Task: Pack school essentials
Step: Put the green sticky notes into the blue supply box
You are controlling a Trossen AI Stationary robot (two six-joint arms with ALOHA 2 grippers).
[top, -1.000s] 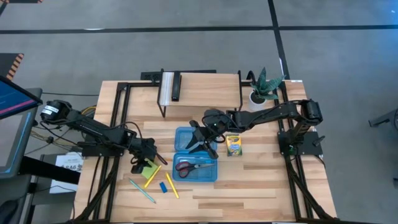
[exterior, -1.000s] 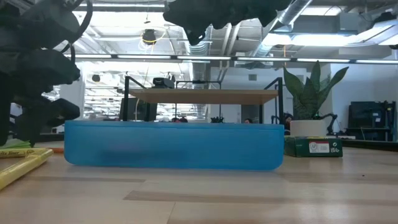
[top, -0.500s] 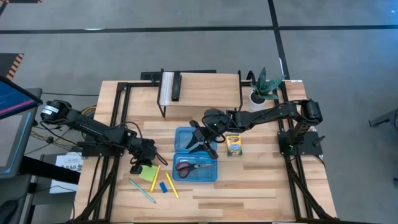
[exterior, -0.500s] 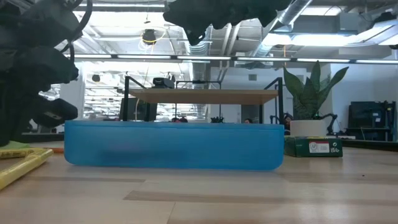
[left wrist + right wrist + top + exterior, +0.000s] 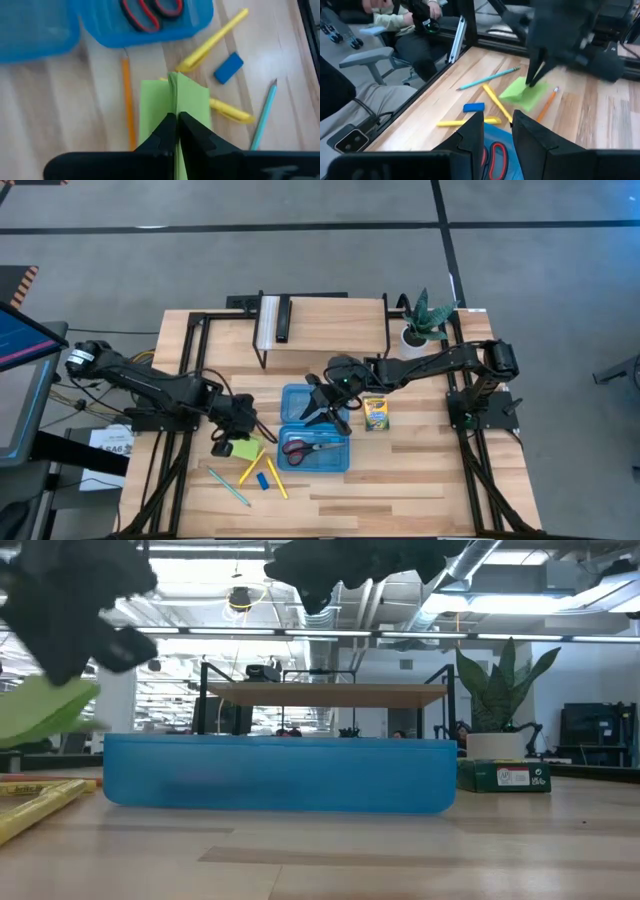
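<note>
My left gripper (image 5: 232, 435) is shut on the lime-green sticky-note pad (image 5: 246, 449), left of the open blue case (image 5: 291, 420). In the low view the pad (image 5: 45, 710) hangs tilted above the table. Red-handled scissors (image 5: 308, 447) lie in the case's near half. Two yellow markers (image 5: 250, 470), a blue eraser (image 5: 262, 481) and a light-blue pen (image 5: 230, 487) lie flat on the wood near the pad. The crayon box (image 5: 375, 412) lies right of the case. My right gripper (image 5: 497, 132) hovers open over the case, holding nothing. My left gripper pinches a raised ridge of green sheets (image 5: 174, 95) along the pad's middle between its two fingers (image 5: 162, 132). One sheet or several, I cannot tell. The fingers come from above, pointing down. The pad hangs below them, tilted and clear of the table.
A wooden shelf stand (image 5: 320, 320) and a potted plant (image 5: 425, 320) stand at the far edge. An orange pencil (image 5: 128, 107) lies beside the pad. Bare wood stretches along the near edge, right of the case.
My left gripper has taken hold of the sticky-note pad and gone up with it, a little toward the case. The pad, flat on the table before, now hangs tilted and lifted clear.
</note>
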